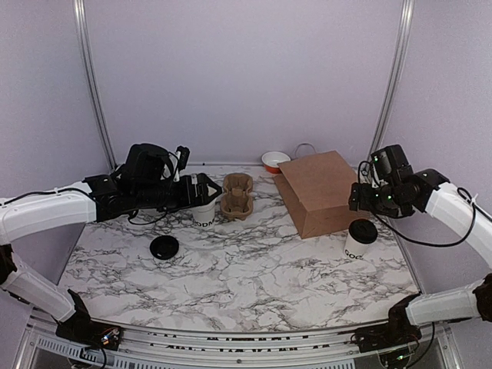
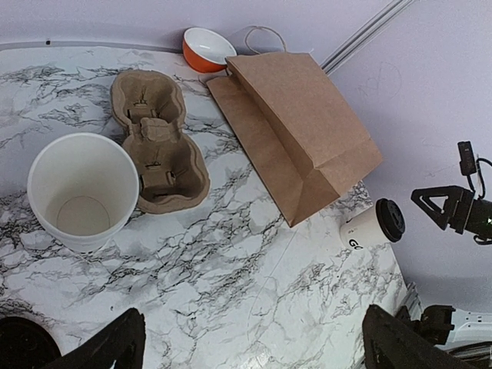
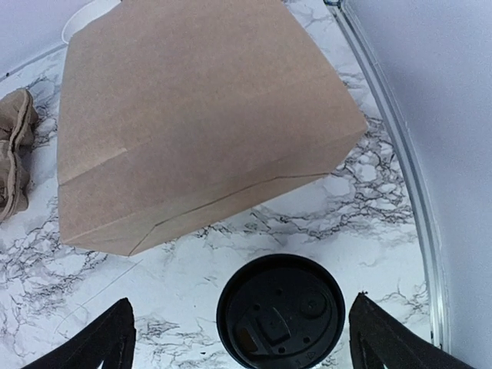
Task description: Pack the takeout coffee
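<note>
The small white paper cup with a round black plastic lid (image 1: 360, 238) stands upright just beside the near end of the flat brown paper bag (image 1: 319, 191). Only "GO" of its dark lettering is readable. The right gripper (image 3: 241, 301) hangs above it, fingers spread, grasping nothing. Left of the bag, the left gripper (image 1: 207, 190), equally spread and empty, hovers over a lidless white paper cup (image 2: 82, 191).

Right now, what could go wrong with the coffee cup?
1. The open right gripper hangs over the lidded cup; an off-centre grab might tip it or pop the lid.
2. The cup stands close to the paper bag, so the gripper could snag the bag.
3. The bag lies flat, so packing the cup may tip it.
</note>
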Robot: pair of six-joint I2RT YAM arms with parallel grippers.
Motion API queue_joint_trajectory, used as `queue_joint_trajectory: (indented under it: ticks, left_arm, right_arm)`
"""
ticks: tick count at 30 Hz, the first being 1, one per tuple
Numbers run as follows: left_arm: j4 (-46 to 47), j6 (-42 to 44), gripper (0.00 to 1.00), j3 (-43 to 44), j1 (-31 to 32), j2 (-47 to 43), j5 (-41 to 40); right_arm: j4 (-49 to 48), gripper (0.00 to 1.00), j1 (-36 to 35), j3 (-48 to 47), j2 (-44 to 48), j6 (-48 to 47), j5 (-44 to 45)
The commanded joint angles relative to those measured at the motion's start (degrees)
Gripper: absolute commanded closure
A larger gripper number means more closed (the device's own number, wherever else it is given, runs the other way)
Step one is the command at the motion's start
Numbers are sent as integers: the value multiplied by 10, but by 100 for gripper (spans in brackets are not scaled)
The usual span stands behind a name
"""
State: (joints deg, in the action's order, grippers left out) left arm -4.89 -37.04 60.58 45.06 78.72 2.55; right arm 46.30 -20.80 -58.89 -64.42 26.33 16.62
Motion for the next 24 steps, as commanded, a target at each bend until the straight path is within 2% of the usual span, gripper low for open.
queue_joint_trajectory:
  ticks: [1,8,15,19,24]
  left_arm:
    - [-11,1,1,18,-3,-12,7]
    - [-19,-6,1,10,-3,-26,14]
    - [-30,-17,1,0,-2,-40,32]
    - [-38,-20,1,-11,-1,-58,34]
    - [-42,-26,1,-22,-1,-79,32]
  right_arm:
    - [-52,7,22,-56,-32,-42,-2]
    - [-176,14,125,-92,-92,-79,-144]
    - [-221,14,144,-160,-194,-130,-123]
    - [-247,15,201,-194,-260,-138,-178]
    - [-278,18,229,-219,-331,-148,-218]
